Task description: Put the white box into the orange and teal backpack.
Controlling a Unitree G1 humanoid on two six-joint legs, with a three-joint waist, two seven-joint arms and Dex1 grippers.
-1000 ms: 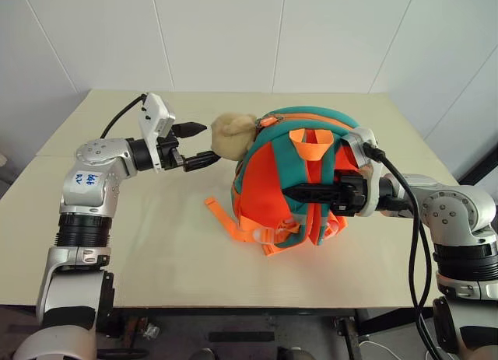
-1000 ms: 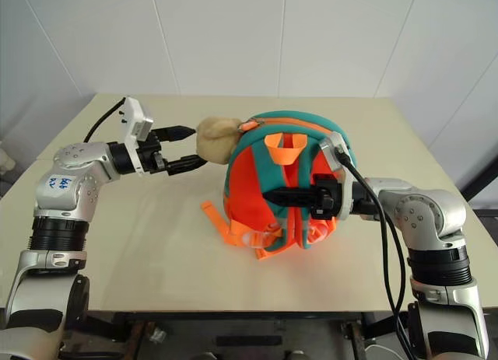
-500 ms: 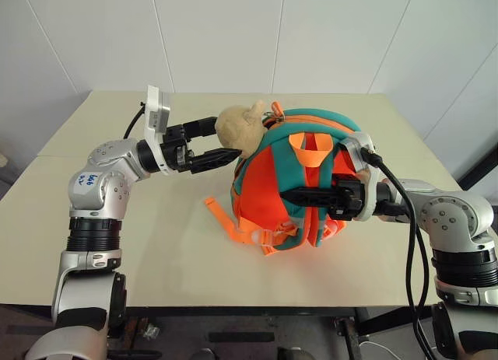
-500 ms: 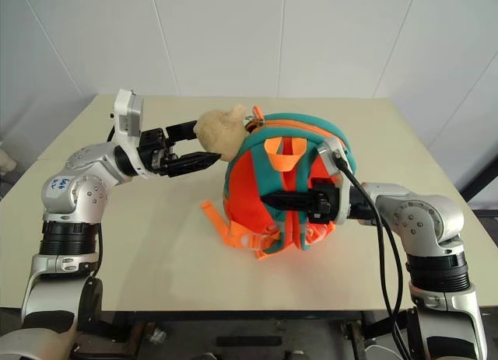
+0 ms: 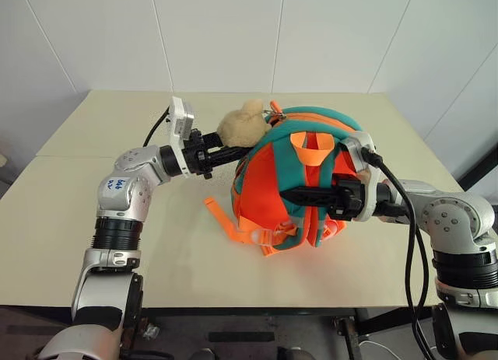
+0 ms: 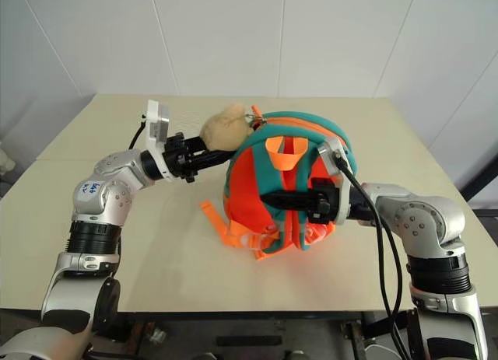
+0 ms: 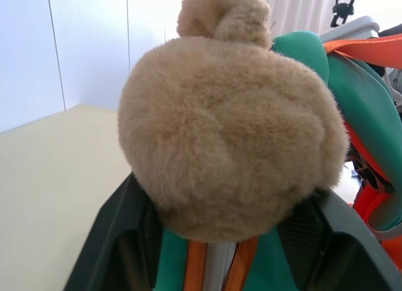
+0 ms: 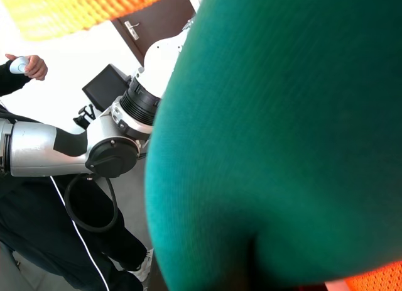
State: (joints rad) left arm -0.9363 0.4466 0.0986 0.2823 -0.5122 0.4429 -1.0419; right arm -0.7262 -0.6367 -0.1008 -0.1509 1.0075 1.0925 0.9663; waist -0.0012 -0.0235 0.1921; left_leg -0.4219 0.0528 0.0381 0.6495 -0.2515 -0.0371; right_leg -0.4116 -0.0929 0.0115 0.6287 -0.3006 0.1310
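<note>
The orange and teal backpack stands upright in the middle of the table. A beige plush charm sits at its upper left. My left gripper reaches in just below that charm. In the left wrist view its fingers flank the lower part of the charm, with the teal and orange zip edge behind and below it. My right gripper lies level across the backpack's front, shut on a teal shoulder strap. The white box is out of view.
The beige table runs back to a white wall. A loose orange webbing strap trails from the backpack towards the front left. In the right wrist view a person in dark clothes holds a controller.
My left gripper has moved right, in under the plush charm, and its fingers have closed from wide open onto the charm. The right gripper has stayed on the strap.
</note>
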